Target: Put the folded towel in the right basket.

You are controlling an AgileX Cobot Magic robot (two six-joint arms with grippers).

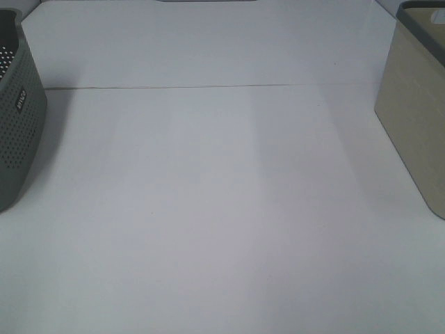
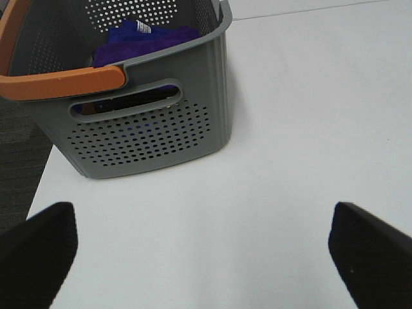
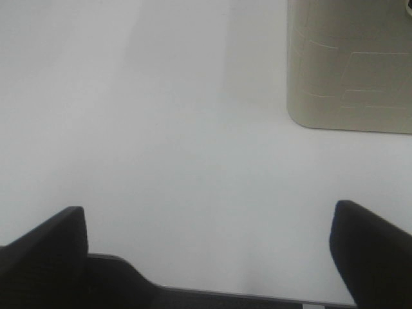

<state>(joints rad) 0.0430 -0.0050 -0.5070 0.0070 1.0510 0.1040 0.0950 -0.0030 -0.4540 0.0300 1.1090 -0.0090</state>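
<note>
A folded purple towel (image 2: 145,35) lay inside the perforated grey plastic basket with an orange handle (image 2: 154,122) at the left edge of the white tabletop (image 1: 222,209). A beige solid-walled basket (image 1: 414,118) stood at the right. Both the left end effector (image 2: 206,248) and right end effector (image 3: 209,248) hung spread wide, gripping nothing.

The towel (image 2: 145,35) is purple-blue with a small white label on top — it lies bunched inside the grey perforated basket (image 2: 148,132) with the orange handle, at the table's left edge. The right basket (image 1: 411,118) is beige, smooth-walled, upright at the table's right edge — its inside is not visible.
</note>
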